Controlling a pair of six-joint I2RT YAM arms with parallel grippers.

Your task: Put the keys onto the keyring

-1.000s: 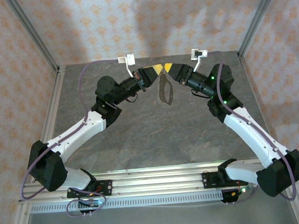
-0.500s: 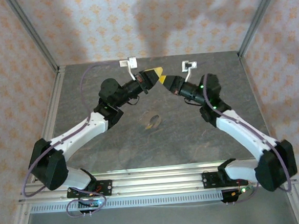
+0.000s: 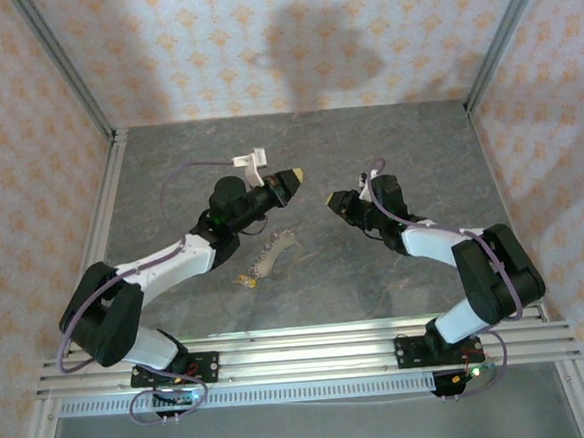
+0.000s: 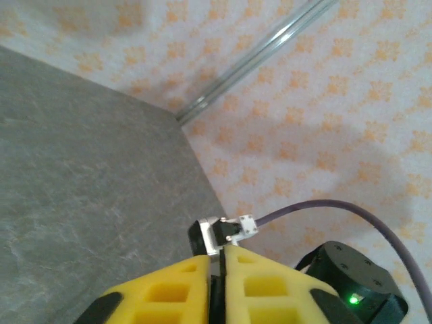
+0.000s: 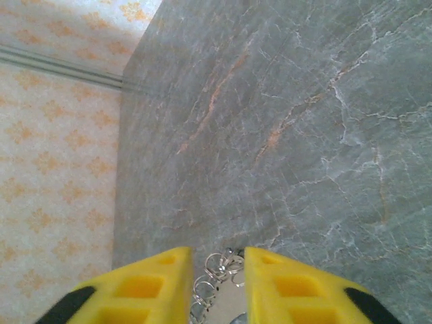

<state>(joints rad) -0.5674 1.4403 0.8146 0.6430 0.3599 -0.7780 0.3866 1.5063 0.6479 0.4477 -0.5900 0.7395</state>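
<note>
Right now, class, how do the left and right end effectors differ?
The left end effector has fingers nearly touching; the right end effector has them apart. Small silver rings show between the right one's fingers, none between the left one's. Both have yellow fingers.

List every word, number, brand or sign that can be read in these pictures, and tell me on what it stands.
There is no readable text.
The wallpaper carries only an orange ornament pattern, no letters.
The small white connector is too small to show any marking.
The yellow fingers and the grey table bear no marking.
</note>
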